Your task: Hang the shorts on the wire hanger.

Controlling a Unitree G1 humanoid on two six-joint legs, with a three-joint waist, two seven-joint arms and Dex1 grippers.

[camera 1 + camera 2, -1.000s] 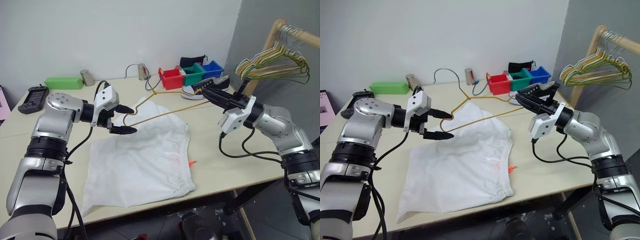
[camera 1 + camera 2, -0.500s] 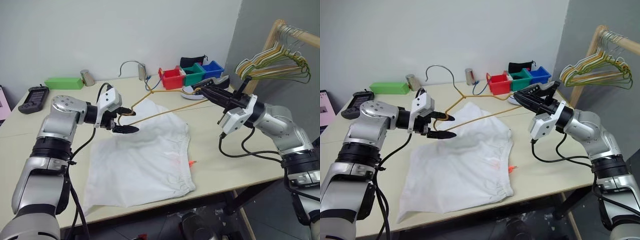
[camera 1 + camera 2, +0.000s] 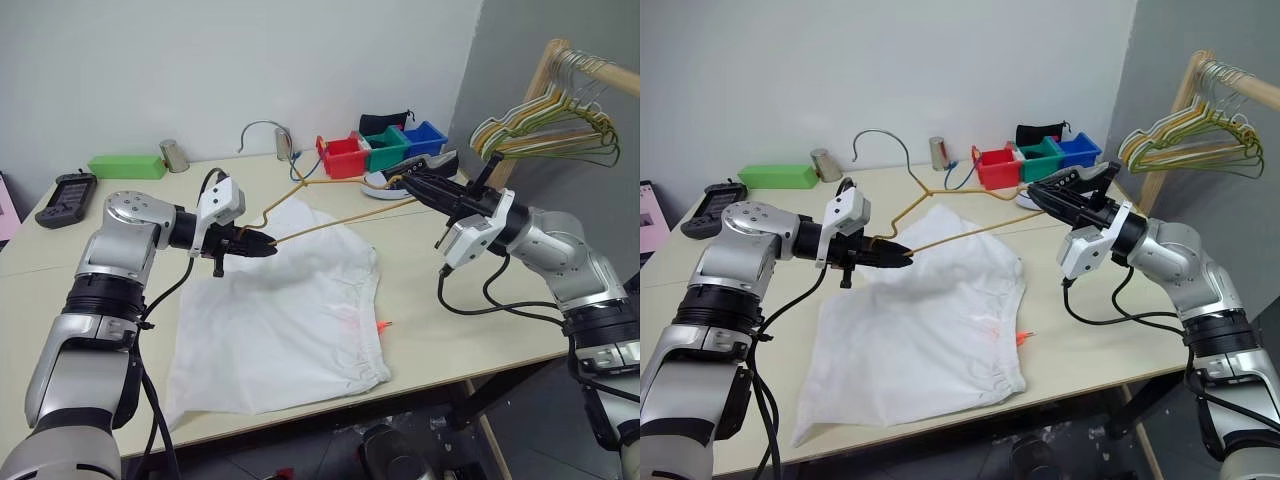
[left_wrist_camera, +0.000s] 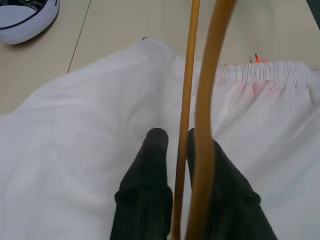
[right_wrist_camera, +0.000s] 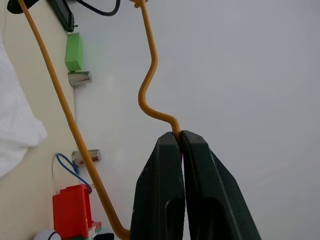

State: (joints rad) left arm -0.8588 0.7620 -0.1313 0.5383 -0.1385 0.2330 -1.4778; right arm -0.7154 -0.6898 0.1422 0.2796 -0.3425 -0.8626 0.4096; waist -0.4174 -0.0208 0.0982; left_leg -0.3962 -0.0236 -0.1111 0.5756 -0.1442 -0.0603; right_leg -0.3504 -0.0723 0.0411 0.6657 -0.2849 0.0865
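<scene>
My right arm held the wire hanger (image 3: 940, 225) in the air above the counter (image 3: 1080, 330), and the shorts (image 3: 925, 320) lay flat beneath it, spread from the counter's middle toward the near edge with the gathered waistband on the right. My left jaws (image 3: 902, 257) were closing on the hanger's left corner; the left wrist view showed the two black fingers (image 4: 150, 175) still a little apart around one strand of wire with the second strand passing just beside them, over white cloth. My right jaws (image 5: 181, 137) were pinched fully together on the kinked right end of the wire, near the coloured bins (image 3: 1040, 158) at the far side. The grey hook (image 3: 880, 145) stood up at the far left. The shorts were not yet on the hanger. The likeliest fault, in my judgement, was the thin round wire twisting or sliding in either pinch, since each hold would bear on a very small patch of it. A second risk was that my left jaws would catch only one strand, so the frame could spring or skew when moved. Lowering the hanger carelessly could also drag or bunch the cloth, or snag the orange drawstring (image 3: 1023, 337) at the waistband.
</scene>
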